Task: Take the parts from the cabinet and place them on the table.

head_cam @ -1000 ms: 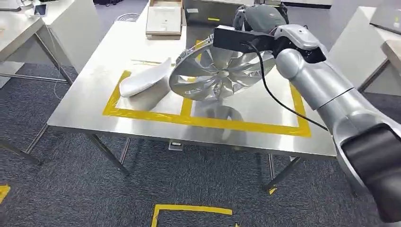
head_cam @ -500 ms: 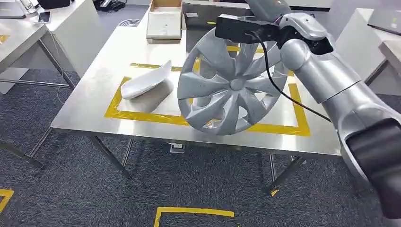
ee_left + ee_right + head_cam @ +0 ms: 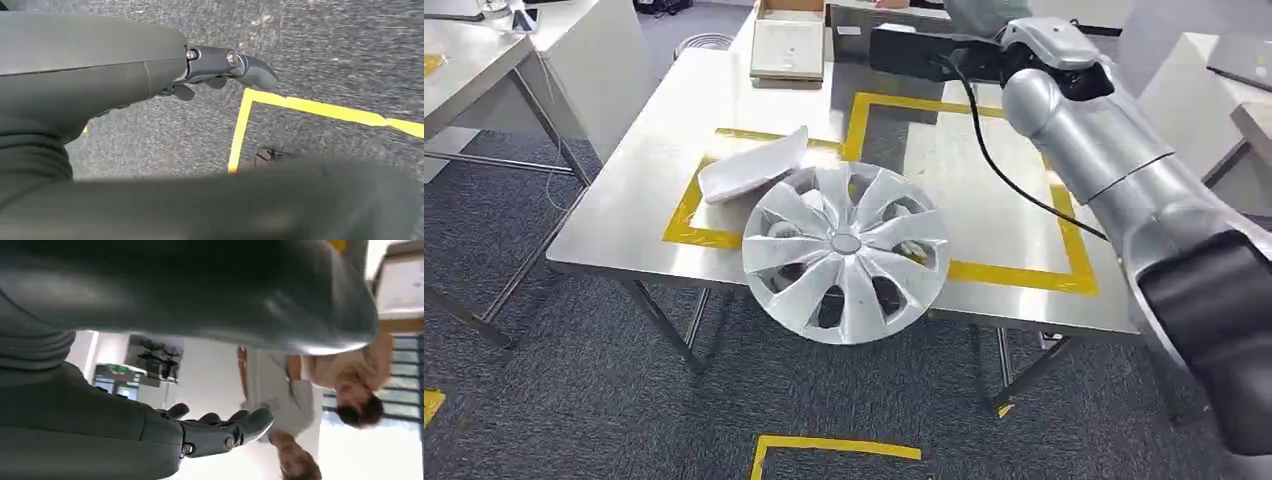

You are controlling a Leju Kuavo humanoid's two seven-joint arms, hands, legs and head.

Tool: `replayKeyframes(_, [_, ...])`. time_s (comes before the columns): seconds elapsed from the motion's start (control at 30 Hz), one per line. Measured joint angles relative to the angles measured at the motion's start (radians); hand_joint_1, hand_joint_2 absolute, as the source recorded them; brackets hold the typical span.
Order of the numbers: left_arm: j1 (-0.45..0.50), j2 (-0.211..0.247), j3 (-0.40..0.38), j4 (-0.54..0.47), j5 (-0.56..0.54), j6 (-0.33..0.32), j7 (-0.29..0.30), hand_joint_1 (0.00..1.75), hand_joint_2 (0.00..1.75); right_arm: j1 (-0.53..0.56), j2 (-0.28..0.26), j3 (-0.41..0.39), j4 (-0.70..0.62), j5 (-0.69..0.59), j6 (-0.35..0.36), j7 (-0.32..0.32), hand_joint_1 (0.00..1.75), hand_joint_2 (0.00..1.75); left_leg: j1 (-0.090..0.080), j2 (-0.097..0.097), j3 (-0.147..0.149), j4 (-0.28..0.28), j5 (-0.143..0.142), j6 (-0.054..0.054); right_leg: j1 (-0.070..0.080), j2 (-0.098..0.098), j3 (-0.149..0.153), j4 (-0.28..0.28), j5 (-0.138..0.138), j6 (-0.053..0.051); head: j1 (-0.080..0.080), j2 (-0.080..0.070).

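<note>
Overhanging table [image 3: 624, 210] near edge at 6 o'clock: silver hubcap [image 3: 845, 252], touching neither hand. Lying at its 10 o'clock: white part [image 3: 752, 166]. Hovering, fingers spread, grasping nothing: right hand [image 3: 220, 432]; left hand [image 3: 220, 67] likewise.

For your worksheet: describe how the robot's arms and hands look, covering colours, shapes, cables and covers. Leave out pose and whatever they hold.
The right arm is built of rounded silver segments, with a black section nearest the body and a black box at the wrist. A black cable loops along it. The left hand has a smooth grey cover and darker fingers with small silver screws. The right hand looks alike, with a ribbed grey cover behind it.
</note>
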Motion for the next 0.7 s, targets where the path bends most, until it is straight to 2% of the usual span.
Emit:
replayKeyframes(0.07, [-0.008, -0.003, 0.000, 0.000, -0.005, 0.000, 0.008, 0.00, 0.00, -0.002, 0.047, 0.009, 0.095, 0.014, -0.035, 0.031, 0.00, 0.00, 0.000, 0.000, 0.001, 0.000, 0.002, -0.001, 0.000, 0.000, -0.001, 0.001, 0.001, 0.001, 0.000, 0.000])
replayKeyframes(0.17, [-0.016, -0.005, -0.005, 0.000, -0.014, -0.006, 0.019, 0.00, 0.00, -0.008, 0.119, 0.013, 0.245, 0.023, -0.064, 0.135, 0.00, 0.00, 0.001, 0.000, 0.002, -0.001, 0.006, -0.005, 0.001, 0.000, -0.003, 0.005, 0.002, 0.003, 0.000, 0.000])
replayKeyframes(0.27, [-0.013, -0.005, -0.004, 0.001, -0.001, -0.008, 0.020, 0.00, 0.00, -0.019, 0.151, 0.013, 0.330, 0.003, -0.091, 0.144, 0.00, 0.00, 0.001, 0.000, 0.002, -0.004, 0.008, -0.008, 0.001, 0.000, -0.005, 0.006, 0.003, 0.004, 0.000, 0.000])
replayKeyframes(0.57, [0.032, -0.005, -0.004, 0.002, -0.002, 0.021, 0.057, 0.00, 0.00, -0.108, 0.159, 0.013, 0.408, 0.013, -0.097, 0.068, 0.00, 0.00, 0.001, 0.001, 0.003, -0.010, 0.010, -0.011, 0.001, 0.001, -0.008, 0.007, 0.003, 0.003, 0.000, 0.000])
replayKeyframes(0.67, [0.038, -0.003, -0.004, 0.002, -0.002, 0.021, 0.060, 0.00, 0.00, -0.127, 0.159, 0.012, 0.407, -0.001, -0.145, 0.007, 0.00, 0.00, 0.001, 0.000, 0.003, -0.011, 0.011, -0.012, 0.001, 0.001, -0.009, 0.007, 0.003, 0.003, 0.000, 0.000])
replayKeyframes(0.7, [0.039, -0.002, -0.004, 0.002, -0.002, 0.021, 0.059, 0.00, 0.00, -0.134, 0.159, 0.010, 0.402, -0.006, -0.164, -0.010, 0.00, 0.00, -0.007, 0.001, 0.002, -0.005, 0.006, -0.007, -0.003, 0.001, -0.007, -0.001, 0.005, 0.008, -0.001, 0.000])
